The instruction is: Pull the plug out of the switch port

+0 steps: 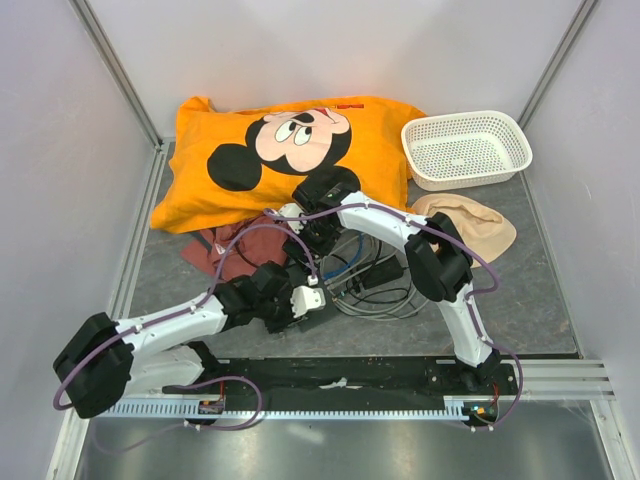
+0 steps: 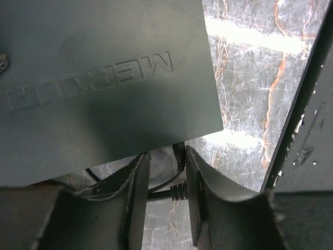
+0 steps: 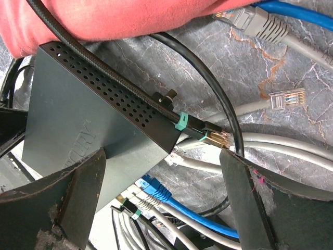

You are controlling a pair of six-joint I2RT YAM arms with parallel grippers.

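The switch (image 2: pixel 93 78) is a flat dark grey box with raised lettering; the right wrist view shows its perforated side (image 3: pixel 104 83). A blue plug (image 3: pixel 156 190) and grey plugs (image 3: pixel 136 200) sit in its row of ports. My left gripper (image 2: pixel 167 156) stands open at another edge of the box. Its fingers straddle a thin black plug (image 2: pixel 179 155) that enters the box there; the plug touches the right finger (image 2: pixel 195 182). My right gripper (image 3: pixel 162 153) is wide open over the box corner and holds nothing. In the top view both grippers (image 1: pixel 305 300) (image 1: pixel 320 235) hide the box.
Loose grey network plugs (image 3: pixel 286 98) and a braided black cable (image 3: pixel 119 86) lie around the box, and cables coil on the table (image 1: pixel 385 290). Behind are an orange Mickey pillow (image 1: pixel 290 155), a reddish cloth (image 1: pixel 225 250), a beige cloth (image 1: pixel 475 222) and a white basket (image 1: pixel 465 148).
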